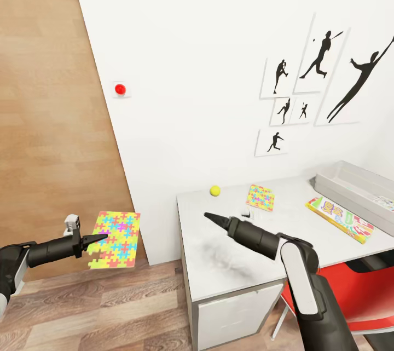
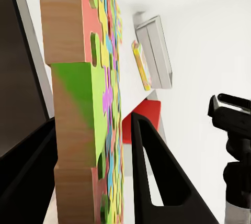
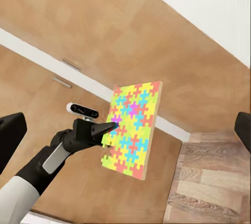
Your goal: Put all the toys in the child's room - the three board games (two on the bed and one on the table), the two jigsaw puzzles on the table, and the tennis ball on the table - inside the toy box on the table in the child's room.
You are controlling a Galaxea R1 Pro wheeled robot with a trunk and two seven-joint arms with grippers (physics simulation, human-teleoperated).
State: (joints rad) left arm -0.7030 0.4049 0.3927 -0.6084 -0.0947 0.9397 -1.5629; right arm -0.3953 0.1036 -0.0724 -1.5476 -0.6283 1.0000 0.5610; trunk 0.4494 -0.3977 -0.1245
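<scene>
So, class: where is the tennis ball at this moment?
In the head view, the tennis ball sits on the white table near its back-left corner by the wall, left of a jigsaw puzzle.

Even, bright, sourceless light is spread across the simulated room, and the white wall (image 1: 208, 66) is rendered nearly shadowless. A soft grey smudge of shadow is cast on the table (image 1: 230, 263) beneath the right arm. No glare is seen. In the left wrist view, the close jigsaw puzzle (image 2: 99, 103) is softened, its colours smeared by nearness.
</scene>
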